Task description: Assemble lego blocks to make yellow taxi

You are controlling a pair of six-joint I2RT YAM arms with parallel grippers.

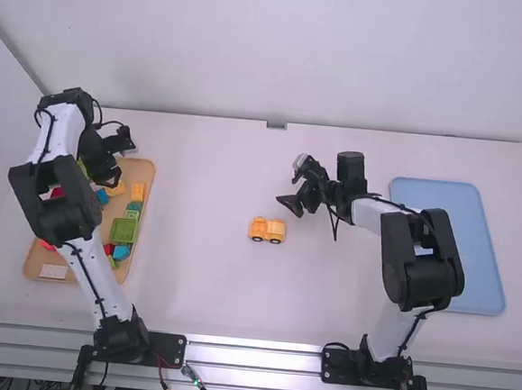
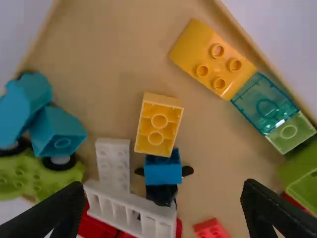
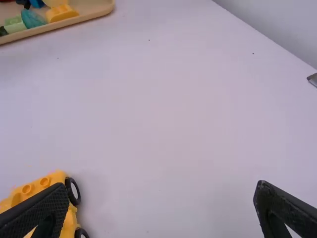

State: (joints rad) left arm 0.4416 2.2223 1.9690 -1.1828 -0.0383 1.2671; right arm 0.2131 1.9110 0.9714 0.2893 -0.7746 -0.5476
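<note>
My left gripper (image 1: 113,161) hangs over the far end of the wooden tray at the left; in the left wrist view the gripper (image 2: 161,213) is open, with nothing held. Below it lie a yellow block upside down and a wider yellow-orange block (image 2: 213,58) by the tray wall. The yellow car (image 1: 266,230) rests on its wheels mid-table. Right of and beyond it, my right gripper (image 1: 292,181) is above the table. In the right wrist view the gripper (image 3: 161,203) is open and empty, the yellow car (image 3: 55,183) beside its left finger.
Inside the tray (image 1: 137,267) are several other blocks: a green one (image 1: 123,230), teal pieces (image 2: 57,130), a white fence (image 2: 131,208) and a small blue figure (image 2: 163,171). A blue tray (image 1: 447,246) lies at the right, beside the right arm.
</note>
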